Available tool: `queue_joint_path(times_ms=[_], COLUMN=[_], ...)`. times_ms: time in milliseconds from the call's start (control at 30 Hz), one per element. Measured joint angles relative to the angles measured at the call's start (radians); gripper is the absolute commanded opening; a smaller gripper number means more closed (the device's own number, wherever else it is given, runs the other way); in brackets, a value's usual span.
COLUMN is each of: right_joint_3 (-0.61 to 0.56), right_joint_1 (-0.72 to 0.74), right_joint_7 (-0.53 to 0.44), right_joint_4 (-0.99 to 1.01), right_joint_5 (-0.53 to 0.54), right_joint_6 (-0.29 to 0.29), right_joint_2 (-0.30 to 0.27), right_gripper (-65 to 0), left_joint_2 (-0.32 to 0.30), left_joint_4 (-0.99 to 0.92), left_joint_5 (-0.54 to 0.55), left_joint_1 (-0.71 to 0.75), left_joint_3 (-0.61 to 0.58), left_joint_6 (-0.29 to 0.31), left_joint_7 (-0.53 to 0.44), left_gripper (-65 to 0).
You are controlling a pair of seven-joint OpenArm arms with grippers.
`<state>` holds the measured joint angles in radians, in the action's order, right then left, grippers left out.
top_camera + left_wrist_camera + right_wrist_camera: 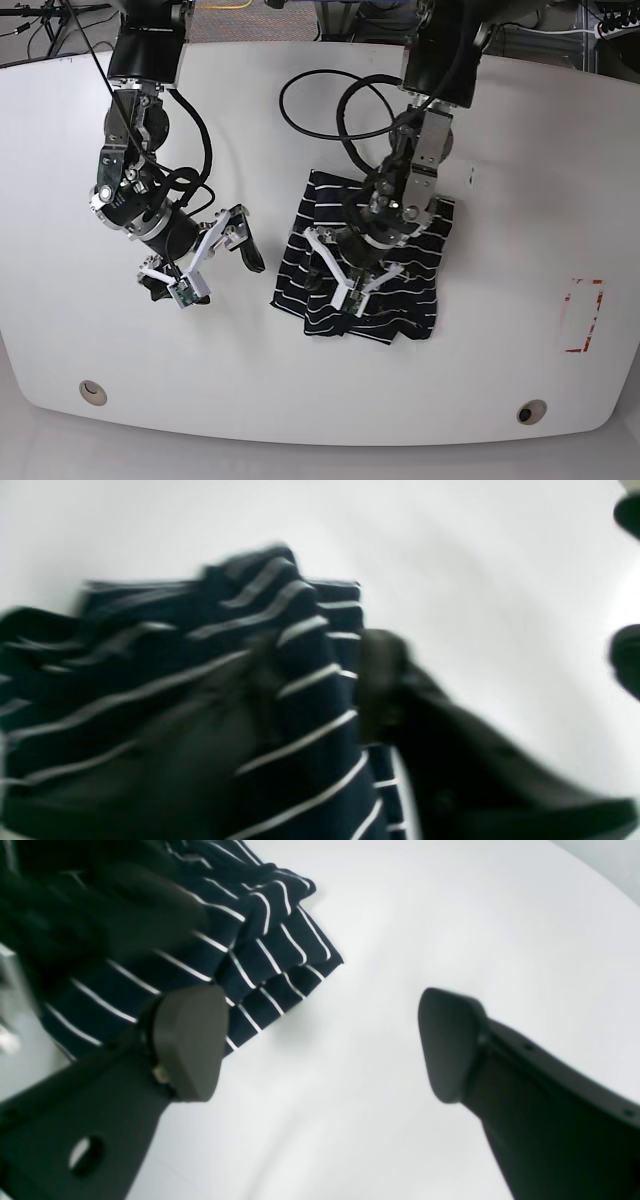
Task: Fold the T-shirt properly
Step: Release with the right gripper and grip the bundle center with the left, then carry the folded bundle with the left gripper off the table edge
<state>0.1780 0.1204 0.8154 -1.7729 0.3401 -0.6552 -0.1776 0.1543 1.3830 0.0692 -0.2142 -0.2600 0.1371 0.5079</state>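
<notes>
In the base view the T-shirt (412,300) lies folded into a compact, roughly square bundle on the white table (520,180), slightly right of centre, so it has no clear long axis; its stripes run across the view with a slight tilt. The left gripper (345,262) is above the bundle, jaws closing, fingers clear of the cloth. The right gripper (200,268) hangs released, jaws wide apart, just beside the bundle's left edge.
</notes>
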Motion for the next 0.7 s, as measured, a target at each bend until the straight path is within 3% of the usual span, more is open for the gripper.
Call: queue_joint_path(times_ms=[367, 700], right_joint_3=[0.098, 0.129], right_joint_1=[-0.023, -0.059], right_joint_7=[0.005, 0.012], right_joint_4=[-0.002, -0.034], right_joint_5=[-0.003, -0.006], right_joint_6=[-0.005, -0.007], right_joint_2=[0.001, -0.002], right_gripper=[-7.5, -7.5], left_joint_2=[-0.012, -0.016], left_joint_4=[-0.232, -0.364], left_joint_5=[0.000, 0.031], left_joint_1=[0.001, -0.027], left_joint_3=[-0.002, 0.061], left_joint_6=[-0.127, -0.080], left_joint_7=[-0.161, -0.251], left_gripper=[-58.7, -58.7])
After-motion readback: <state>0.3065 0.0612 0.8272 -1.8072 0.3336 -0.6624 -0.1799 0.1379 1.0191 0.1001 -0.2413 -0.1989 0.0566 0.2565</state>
